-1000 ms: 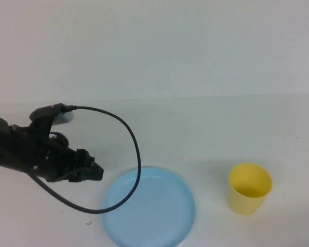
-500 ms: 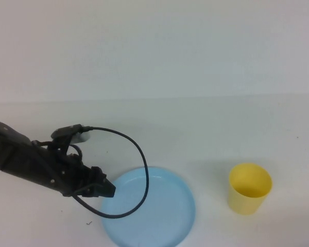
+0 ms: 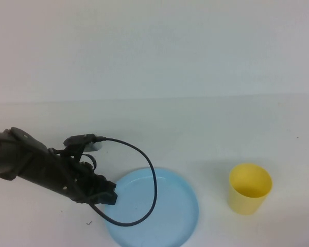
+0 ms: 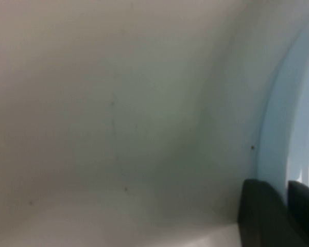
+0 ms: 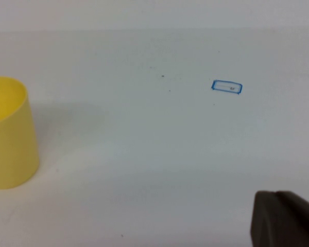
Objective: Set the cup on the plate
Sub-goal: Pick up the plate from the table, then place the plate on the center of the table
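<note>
The light blue plate (image 3: 170, 211) lies near the table's front edge, left of centre. The yellow cup (image 3: 250, 188) stands upright on the table to the plate's right, apart from it, and also shows in the right wrist view (image 5: 7, 134). My left gripper (image 3: 109, 195) is at the plate's left rim. In the left wrist view its two dark fingers (image 4: 287, 206) stand close together with the blue rim (image 4: 275, 128) between them. My right gripper (image 5: 280, 216) is out of the high view; it is shut and empty, over bare table off to one side of the cup.
The left arm's black cable (image 3: 147, 162) loops over the left part of the plate. A small blue-edged label (image 5: 226, 87) sticks to the table beyond the right gripper. White table lies all around.
My left gripper has moved right and toward the front, reaching the plate's left rim. The plate has shifted slightly to the right. The cup has not moved.
</note>
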Robot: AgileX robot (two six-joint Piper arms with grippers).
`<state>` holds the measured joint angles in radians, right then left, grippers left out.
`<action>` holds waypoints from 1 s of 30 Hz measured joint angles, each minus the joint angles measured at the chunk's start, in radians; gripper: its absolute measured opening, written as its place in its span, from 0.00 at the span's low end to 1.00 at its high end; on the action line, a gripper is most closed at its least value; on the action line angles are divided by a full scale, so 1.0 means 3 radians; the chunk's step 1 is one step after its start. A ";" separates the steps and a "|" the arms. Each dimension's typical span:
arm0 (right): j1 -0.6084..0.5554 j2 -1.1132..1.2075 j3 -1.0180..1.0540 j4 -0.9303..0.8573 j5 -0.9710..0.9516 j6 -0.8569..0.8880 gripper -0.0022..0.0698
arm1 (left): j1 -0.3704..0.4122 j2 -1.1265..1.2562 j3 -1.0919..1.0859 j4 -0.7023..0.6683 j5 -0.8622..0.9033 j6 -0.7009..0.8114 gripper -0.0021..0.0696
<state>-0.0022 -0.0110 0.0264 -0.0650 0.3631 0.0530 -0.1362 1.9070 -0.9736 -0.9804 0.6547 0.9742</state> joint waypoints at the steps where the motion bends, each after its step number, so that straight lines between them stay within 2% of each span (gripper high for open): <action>1: 0.0000 0.0000 0.0000 0.0000 0.0000 0.0000 0.03 | 0.0000 0.0000 0.0000 0.0000 -0.0026 0.0009 0.13; 6: 0.0000 0.0000 0.0000 0.0000 0.0000 0.0000 0.03 | 0.0000 0.0008 -0.0065 0.0015 -0.0026 0.0009 0.05; 14: 0.0000 0.0000 0.0000 0.0000 0.0000 0.0000 0.03 | -0.0029 -0.0120 -0.0350 -0.0212 0.0060 0.0016 0.04; 23: 0.0000 0.0000 0.0000 0.0000 0.0000 0.0000 0.03 | -0.0378 -0.0060 -0.0581 -0.0139 0.0034 -0.0187 0.04; 30: 0.0000 0.0000 0.0000 0.0000 0.0000 0.0000 0.03 | -0.0440 0.0081 -0.0581 -0.0045 -0.0059 -0.0309 0.04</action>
<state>-0.0022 -0.0110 0.0264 -0.0650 0.3631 0.0530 -0.2683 1.9312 -1.1480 -0.9939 0.6369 0.8814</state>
